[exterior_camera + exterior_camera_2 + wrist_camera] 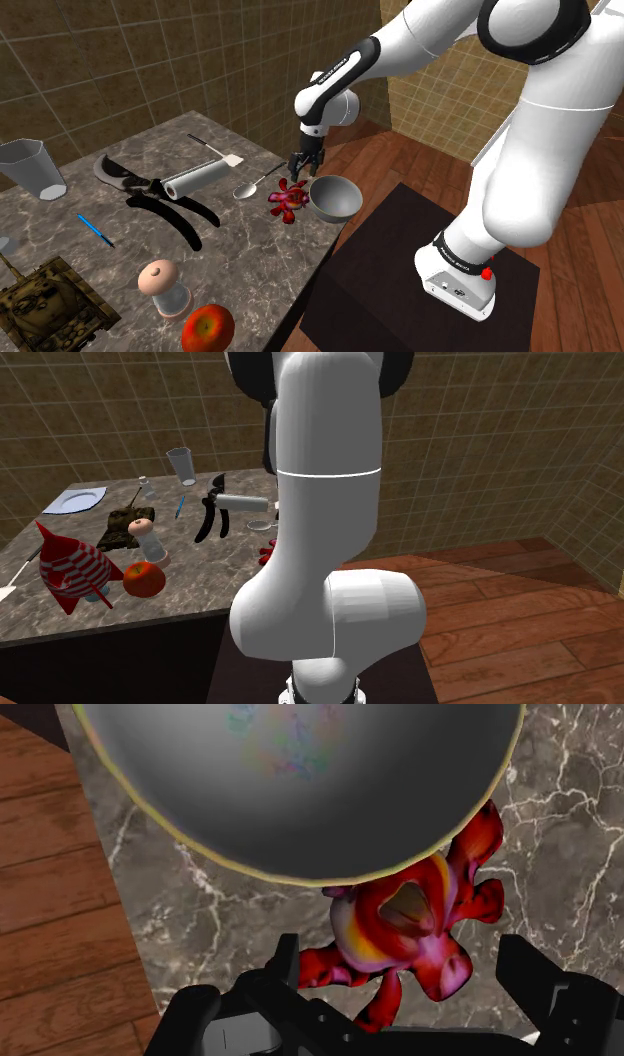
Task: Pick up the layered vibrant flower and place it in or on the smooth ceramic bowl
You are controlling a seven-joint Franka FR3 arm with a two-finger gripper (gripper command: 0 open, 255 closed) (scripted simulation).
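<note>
Gripper (404,949) spread wide, holding nothing — fingers flank the red flower (430,964) beside the bowl (300,814).

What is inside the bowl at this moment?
Nothing lies in the bowl: its grey inside is bare, with a faint coloured sheen. The flower lies outside, beside it; the rim covers a small part of it.

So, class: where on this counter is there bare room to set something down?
Bare counter lies between the black shears, the flower, the mushroom-shaped piece and its near edge. Another patch sits between the cup and the blue pen. Crowded: the bowl, spoon and flower corner.
</note>
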